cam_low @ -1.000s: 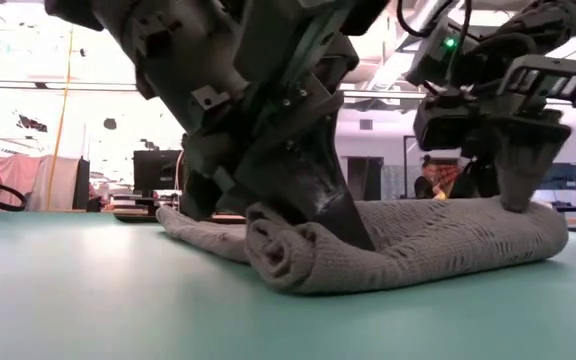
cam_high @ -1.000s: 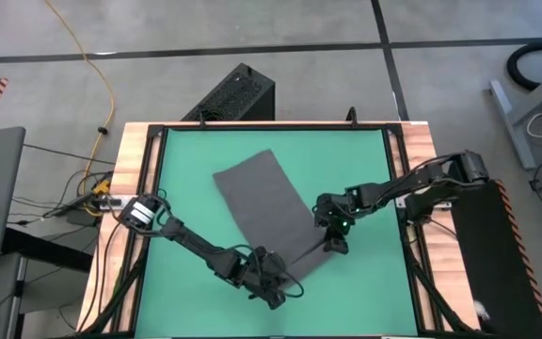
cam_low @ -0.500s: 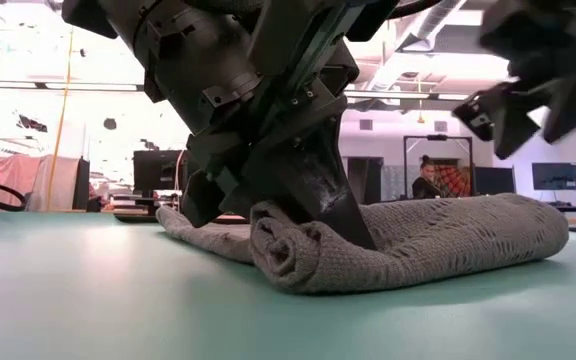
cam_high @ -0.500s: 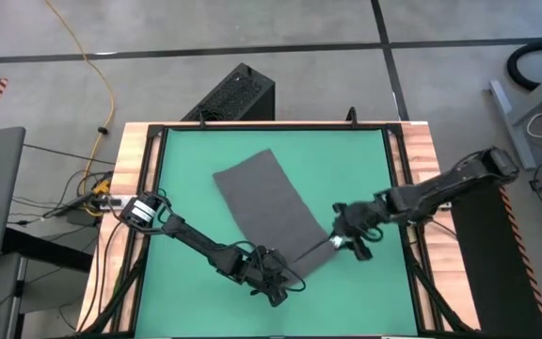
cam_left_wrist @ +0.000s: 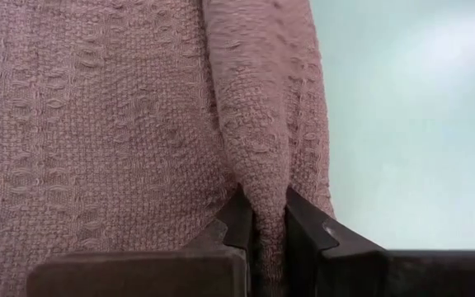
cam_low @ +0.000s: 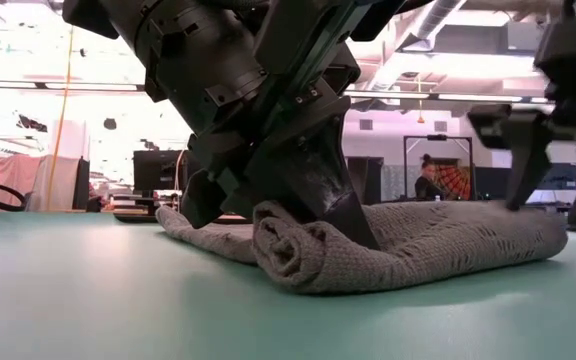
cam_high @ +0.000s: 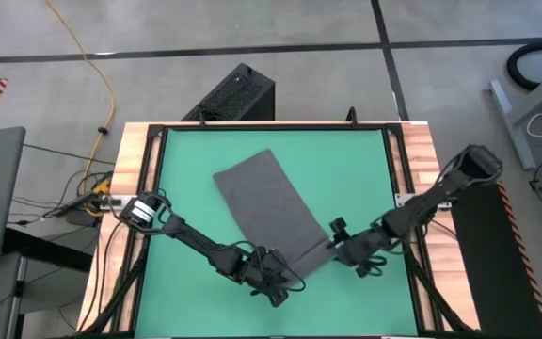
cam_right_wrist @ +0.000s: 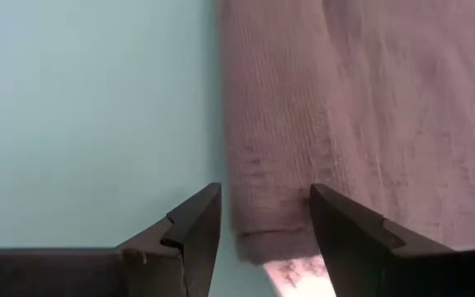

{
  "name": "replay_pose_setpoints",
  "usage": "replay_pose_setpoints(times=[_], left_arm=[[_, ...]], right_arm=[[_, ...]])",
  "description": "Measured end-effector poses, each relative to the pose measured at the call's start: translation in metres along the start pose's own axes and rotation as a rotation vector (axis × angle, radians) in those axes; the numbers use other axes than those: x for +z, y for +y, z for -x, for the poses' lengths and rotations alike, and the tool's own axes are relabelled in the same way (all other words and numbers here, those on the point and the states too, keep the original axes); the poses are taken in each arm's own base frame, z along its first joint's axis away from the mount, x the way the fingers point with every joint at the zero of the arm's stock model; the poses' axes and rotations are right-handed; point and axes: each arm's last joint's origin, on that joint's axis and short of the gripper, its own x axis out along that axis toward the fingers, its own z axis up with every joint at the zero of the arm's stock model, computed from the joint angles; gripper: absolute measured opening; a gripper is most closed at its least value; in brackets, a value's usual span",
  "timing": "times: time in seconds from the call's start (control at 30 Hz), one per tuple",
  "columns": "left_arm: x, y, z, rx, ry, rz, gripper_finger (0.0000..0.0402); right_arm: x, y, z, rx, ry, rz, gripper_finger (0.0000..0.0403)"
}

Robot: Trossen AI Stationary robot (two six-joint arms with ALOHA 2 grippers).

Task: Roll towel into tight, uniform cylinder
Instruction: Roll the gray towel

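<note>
No brand, label or writing can be read anywhere in the views. The towel [cam_high: 271, 212] lies slantwise on the teal table [cam_high: 186, 169], its far part flat and its near end rolled into a short roll. The left gripper [cam_high: 273, 279] is at one end of that roll, its fingers [cam_left_wrist: 303, 227] pinched tight on a ridge of the cloth, as the left wrist view shows close up. The right gripper [cam_high: 342, 247] is at the roll's other end, its fingers [cam_right_wrist: 196, 223] spread apart and holding nothing, with the roll's end lying between and just beyond them. The high view gives the towel's whole outline and both arms reaching in from opposite sides of the table. Only the low view shows the roll's spiral end [cam_low: 283, 245] resting on the table, the left gripper pressed down onto it, and, beyond the towel, a person [cam_low: 428, 178] in the room behind.
</note>
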Motion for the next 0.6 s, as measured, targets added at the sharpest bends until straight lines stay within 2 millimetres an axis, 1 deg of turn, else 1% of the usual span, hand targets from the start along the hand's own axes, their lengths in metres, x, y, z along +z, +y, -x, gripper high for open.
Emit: replay_pose_setpoints(times=[0.13,0.2,0.27,0.33,0.43,0.47,0.6], left_arm=[[0.000,0.000,0.000,0.007,-0.018,-0.034,0.0041],[0.000,-0.001,0.000,0.006,-0.016,-0.051,0.0057],[-0.001,-0.002,0.002,0.001,-0.012,-0.072,0.0076],[0.000,-0.004,0.006,-0.005,-0.018,-0.090,0.0093],[0.001,-0.007,0.018,0.010,-0.013,-0.131,0.0112],[0.002,-0.007,0.022,0.017,-0.008,-0.138,0.0117],[0.004,-0.010,0.044,0.065,-0.014,-0.163,0.0125]], right_arm=[[-0.005,-0.005,-0.016,-0.018,0.051,-0.006,0.0208],[-0.008,-0.008,-0.022,-0.026,0.079,-0.016,0.0199],[-0.010,-0.011,-0.027,-0.026,0.099,-0.027,0.0175],[-0.012,-0.013,-0.031,-0.009,0.110,-0.039,0.0139],[-0.014,-0.016,-0.033,0.033,0.116,-0.059,0.0075],[-0.014,-0.017,-0.033,0.055,0.114,-0.071,0.0063],[-0.013,-0.023,-0.029,0.119,0.082,-0.129,0.0062]])
